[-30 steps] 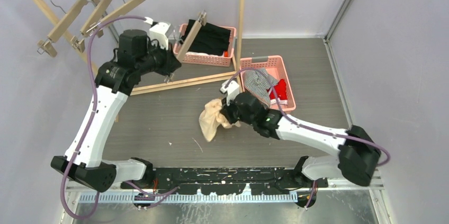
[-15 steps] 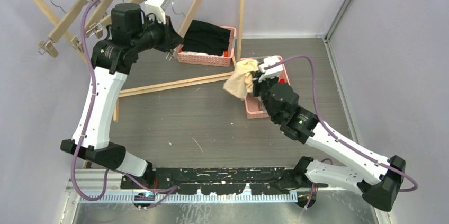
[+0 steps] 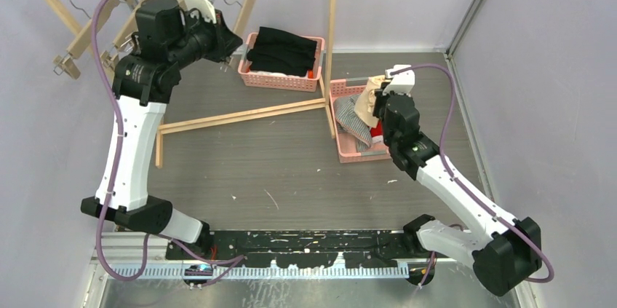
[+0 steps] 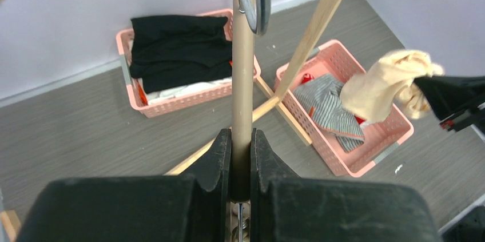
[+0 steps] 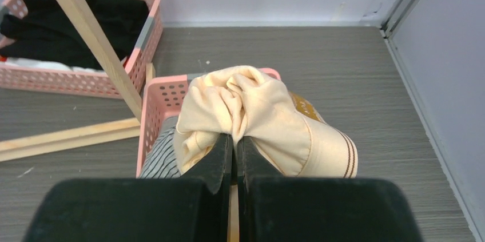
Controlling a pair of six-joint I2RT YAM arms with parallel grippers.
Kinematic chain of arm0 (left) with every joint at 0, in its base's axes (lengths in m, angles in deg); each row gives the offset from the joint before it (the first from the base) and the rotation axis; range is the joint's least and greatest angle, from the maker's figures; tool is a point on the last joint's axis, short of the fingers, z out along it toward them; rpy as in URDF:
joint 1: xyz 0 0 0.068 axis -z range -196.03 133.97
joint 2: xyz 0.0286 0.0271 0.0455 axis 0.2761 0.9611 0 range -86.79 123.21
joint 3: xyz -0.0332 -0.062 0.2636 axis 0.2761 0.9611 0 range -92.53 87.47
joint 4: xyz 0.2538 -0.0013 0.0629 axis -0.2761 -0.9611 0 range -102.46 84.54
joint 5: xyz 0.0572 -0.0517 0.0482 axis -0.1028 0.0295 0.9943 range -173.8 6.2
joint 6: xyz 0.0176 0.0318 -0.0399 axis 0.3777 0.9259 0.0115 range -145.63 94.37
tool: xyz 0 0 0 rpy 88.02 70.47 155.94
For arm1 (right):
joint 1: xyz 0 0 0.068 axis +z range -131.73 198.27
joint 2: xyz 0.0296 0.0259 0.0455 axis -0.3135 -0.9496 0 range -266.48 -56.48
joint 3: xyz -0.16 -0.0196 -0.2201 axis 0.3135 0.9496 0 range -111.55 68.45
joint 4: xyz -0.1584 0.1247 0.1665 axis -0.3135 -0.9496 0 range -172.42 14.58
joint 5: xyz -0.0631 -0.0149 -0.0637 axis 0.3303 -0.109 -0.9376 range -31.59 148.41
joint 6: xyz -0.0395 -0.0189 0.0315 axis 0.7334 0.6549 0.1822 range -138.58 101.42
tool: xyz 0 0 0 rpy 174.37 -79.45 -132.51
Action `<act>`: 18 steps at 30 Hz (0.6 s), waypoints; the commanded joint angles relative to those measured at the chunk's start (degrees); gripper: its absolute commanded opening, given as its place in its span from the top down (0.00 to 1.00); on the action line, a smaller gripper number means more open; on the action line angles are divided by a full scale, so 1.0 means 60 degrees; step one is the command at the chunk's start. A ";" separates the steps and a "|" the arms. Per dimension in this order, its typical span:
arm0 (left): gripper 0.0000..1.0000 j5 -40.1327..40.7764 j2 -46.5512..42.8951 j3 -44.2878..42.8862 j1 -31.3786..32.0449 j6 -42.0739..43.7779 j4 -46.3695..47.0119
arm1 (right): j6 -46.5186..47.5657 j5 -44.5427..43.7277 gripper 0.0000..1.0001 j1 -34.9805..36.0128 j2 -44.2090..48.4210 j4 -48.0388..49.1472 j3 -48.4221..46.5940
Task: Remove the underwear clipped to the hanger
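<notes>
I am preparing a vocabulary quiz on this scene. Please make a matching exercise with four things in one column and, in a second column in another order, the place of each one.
Column one:
1. beige underwear
2. striped underwear
3. black clothes
4. wooden hanger

Column two:
a. clamped in the left pincer
b. lying in the pink basket by the right arm
c. held by the right pincer
d. folded in the pink basket by the wall

Pairs: 1-c; 2-b; 3-d; 4-a.
</notes>
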 commanded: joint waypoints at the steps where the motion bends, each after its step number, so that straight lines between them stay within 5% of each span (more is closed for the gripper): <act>1: 1.00 0.0096 0.0210 -0.0994 -0.0222 0.0017 0.0659 | -0.0267 0.0578 0.99 -0.0079 -0.0284 0.0802 0.0068; 18: 1.00 -0.0815 0.1320 -0.1878 -0.1254 -0.0447 0.0620 | -0.0748 0.1185 0.99 -0.0526 -0.0812 0.0937 0.0532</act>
